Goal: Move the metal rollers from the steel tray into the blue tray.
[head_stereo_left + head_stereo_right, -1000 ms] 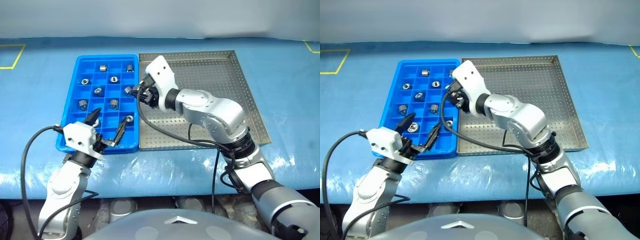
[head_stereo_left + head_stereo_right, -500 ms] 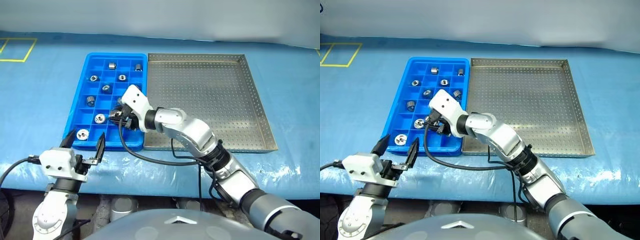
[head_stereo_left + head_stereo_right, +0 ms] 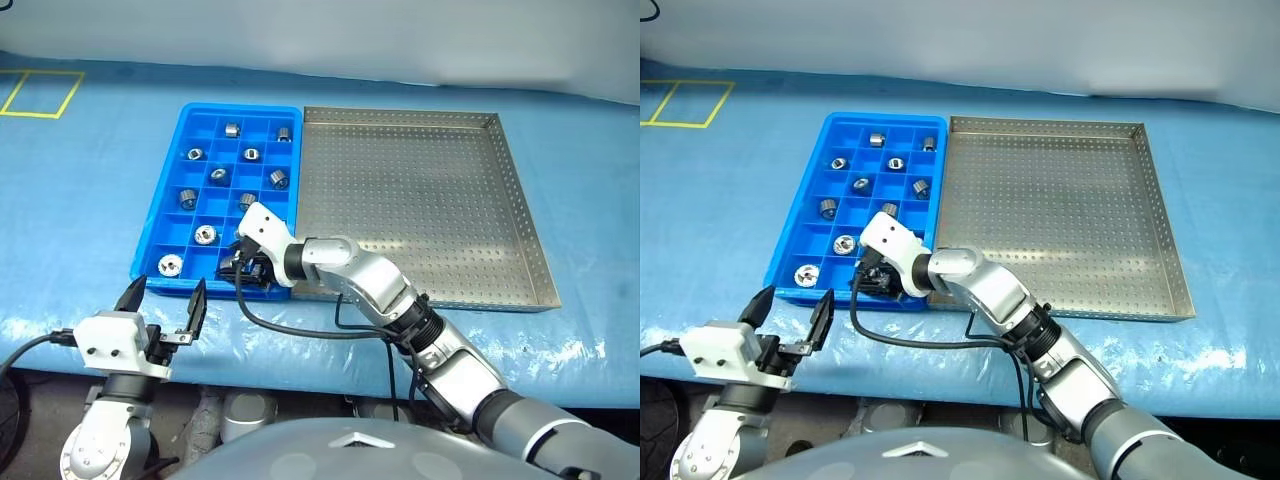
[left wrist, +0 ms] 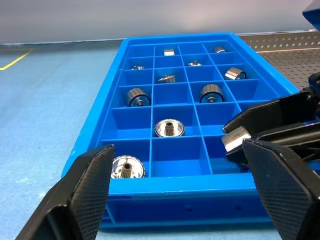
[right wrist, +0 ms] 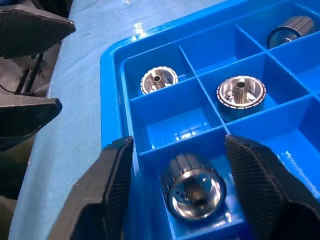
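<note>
Right gripper [image 5: 175,192] low over near row of blue tray [image 3: 160,206], fingers spread either side of a metal roller [image 5: 194,187] lying in a near compartment, apparently just let go. Left gripper [image 3: 162,301] idle off tray's near edge, fingers wide, empty. Other metal rollers scattered one per cell; steel tray [image 3: 520,200] to the right looks bare. Rollers likely dense, rigid, slick; probably best pinched across ribbed barrel, not polished end faces.

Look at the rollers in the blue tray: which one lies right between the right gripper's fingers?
The roller in the near-row compartment, between the open fingers of the right gripper. The other rollers sit in compartments away from it in the blue tray.
</note>
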You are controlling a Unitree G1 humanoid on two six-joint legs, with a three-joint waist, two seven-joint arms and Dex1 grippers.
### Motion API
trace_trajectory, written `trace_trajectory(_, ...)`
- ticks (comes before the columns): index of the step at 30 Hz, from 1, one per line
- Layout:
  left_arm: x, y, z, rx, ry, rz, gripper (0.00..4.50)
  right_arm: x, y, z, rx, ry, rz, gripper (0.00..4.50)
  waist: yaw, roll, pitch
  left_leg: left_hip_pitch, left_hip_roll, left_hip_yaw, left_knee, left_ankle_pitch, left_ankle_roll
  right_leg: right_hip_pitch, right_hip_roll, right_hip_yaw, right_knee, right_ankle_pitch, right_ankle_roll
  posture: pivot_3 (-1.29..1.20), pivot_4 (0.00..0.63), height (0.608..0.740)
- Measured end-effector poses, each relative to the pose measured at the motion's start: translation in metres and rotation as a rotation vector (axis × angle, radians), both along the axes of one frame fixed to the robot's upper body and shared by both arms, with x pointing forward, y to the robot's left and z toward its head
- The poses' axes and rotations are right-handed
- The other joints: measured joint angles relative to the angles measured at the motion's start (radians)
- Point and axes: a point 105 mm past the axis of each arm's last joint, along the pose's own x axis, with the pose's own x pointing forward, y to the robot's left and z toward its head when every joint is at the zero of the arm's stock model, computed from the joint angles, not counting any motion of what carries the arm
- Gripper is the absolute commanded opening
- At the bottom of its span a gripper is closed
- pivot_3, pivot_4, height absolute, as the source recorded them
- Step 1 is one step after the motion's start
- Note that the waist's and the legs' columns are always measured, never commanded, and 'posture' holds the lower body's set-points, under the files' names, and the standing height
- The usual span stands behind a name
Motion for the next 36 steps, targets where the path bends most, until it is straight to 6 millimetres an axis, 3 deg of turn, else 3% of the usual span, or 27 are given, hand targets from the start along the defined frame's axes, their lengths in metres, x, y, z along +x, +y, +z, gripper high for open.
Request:
trace_trajectory(2,0.003,-0.002,0.003,-0.003,-0.014,-0.021,4.5,0.003,-0.003,0.001,0.009,0.009,-0.019,4.45,0.005,0.0,0.0,0.0,0.0,0.0,0.0,0.0,0.0,0.0,0.0,0.0,0.0,0.0,0.0,0.3,0.15,0.74)
trace_trajectory(4,0.005,-0.005,0.006,-0.002,-0.026,-0.052,4.5,0.009,-0.01,0.007,0.032,0.019,-0.052,4.45,0.007,0.0,0.0,0.0,0.0,0.0,0.0,0.0,-0.001,0.0,0.0,-0.001,0.0,0.0,0.0,0.27,0.15,0.74)
trace_trajectory(10,0.03,-0.022,0.031,-0.008,-0.122,-0.199,4.5,0.025,-0.047,0.065,0.252,-0.077,-0.195,4.45,-0.001,0.001,0.0,-0.001,0.0,-0.003,0.0,0.001,-0.002,0.0,0.0,-0.003,0.001,0.001,-0.002,0.17,0.15,0.74)
trace_trajectory(12,0.041,-0.029,0.039,0.006,-0.151,-0.254,4.5,0.029,-0.065,0.073,0.297,-0.121,-0.285,4.45,-0.008,0.001,-0.001,-0.001,0.0,-0.003,0.0,0.001,-0.002,0.001,0.0,-0.004,0.001,0.002,-0.003,0.12,0.15,0.74)
trace_trajectory(16,0.072,-0.039,0.049,0.027,-0.182,-0.329,4.5,0.041,-0.11,0.06,0.271,-0.183,-0.521,4.45,-0.039,0.001,-0.001,-0.001,-0.001,-0.004,0.001,0.002,-0.004,0.002,-0.001,-0.004,0.001,0.002,-0.003,0.05,0.15,0.74)
trace_trajectory(26,0.131,-0.04,0.038,0.024,-0.14,-0.257,4.5,0.04,-0.198,0.031,0.171,-0.291,-0.873,4.45,-0.113,0.001,-0.001,0.0,-0.001,-0.004,0.001,0.002,-0.004,0.002,-0.001,-0.003,0.003,0.002,-0.002,-0.03,0.15,0.74)
trace_trajectory(29,0.137,-0.036,0.031,0.028,-0.124,-0.21,4.5,0.036,-0.211,0.025,0.158,-0.301,-0.921,4.45,-0.128,0.001,-0.001,0.001,-0.001,-0.004,0.001,0.002,-0.004,0.002,-0.001,-0.003,0.003,0.002,-0.002,-0.04,0.15,0.74)
trace_trajectory(36,0.136,-0.031,0.025,0.02,-0.124,-0.148,4.5,0.033,-0.212,0.023,0.153,-0.333,-0.936,4.45,-0.135,0.001,-0.001,0.002,-0.001,-0.004,0.002,0.003,-0.005,0.004,-0.001,-0.003,0.004,0.003,-0.002,-0.03,0.15,0.74)
